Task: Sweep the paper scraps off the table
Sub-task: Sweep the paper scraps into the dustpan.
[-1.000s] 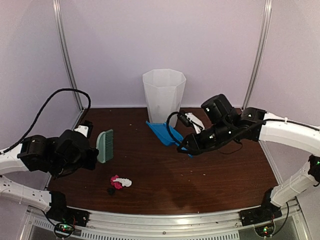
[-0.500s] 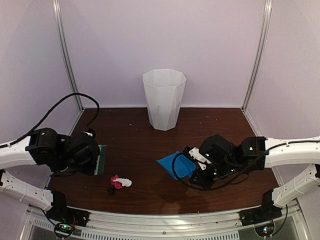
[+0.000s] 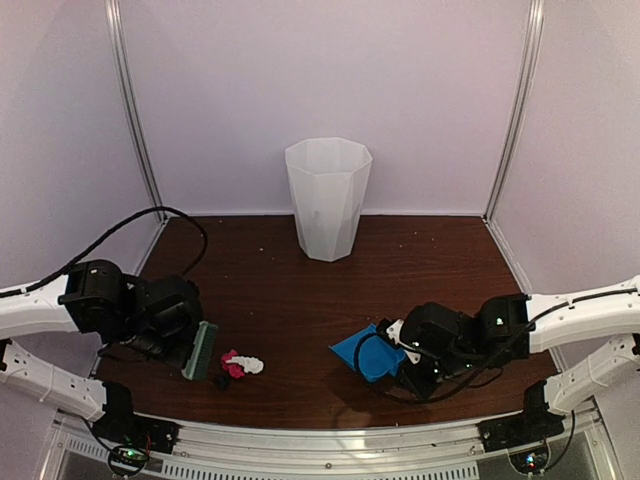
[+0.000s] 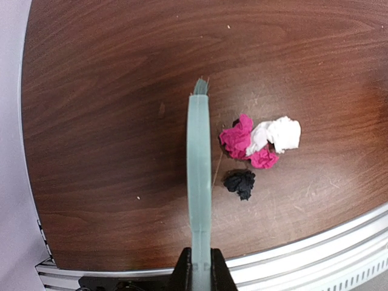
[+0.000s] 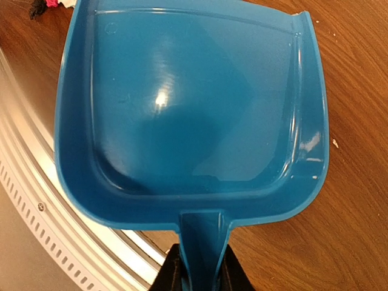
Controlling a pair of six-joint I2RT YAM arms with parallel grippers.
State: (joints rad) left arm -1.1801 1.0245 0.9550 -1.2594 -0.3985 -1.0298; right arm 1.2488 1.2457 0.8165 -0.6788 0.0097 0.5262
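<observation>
A small clump of paper scraps (image 3: 240, 366), pink, white and black, lies on the table (image 3: 290, 290) near its front left; it shows in the left wrist view (image 4: 257, 145) too. My left gripper (image 3: 178, 345) is shut on the handle of the mint-green hand brush (image 3: 201, 350), which stands just left of the scraps, seen edge-on in the left wrist view (image 4: 199, 176). My right gripper (image 3: 408, 365) is shut on the handle of the blue dustpan (image 3: 360, 354), low over the table, right of the scraps. The pan (image 5: 188, 103) is empty; a bit of the scraps (image 5: 45, 6) shows past its lip.
A tall white bin (image 3: 327, 197) stands at the back centre of the table. The metal rail (image 3: 330, 440) runs along the front edge, close to both tools. White walls and posts enclose the back and sides.
My right arm brought the dustpan from beside the bin down to the front of the table. My left arm lowered the brush and moved it nearer, next to the scraps.
</observation>
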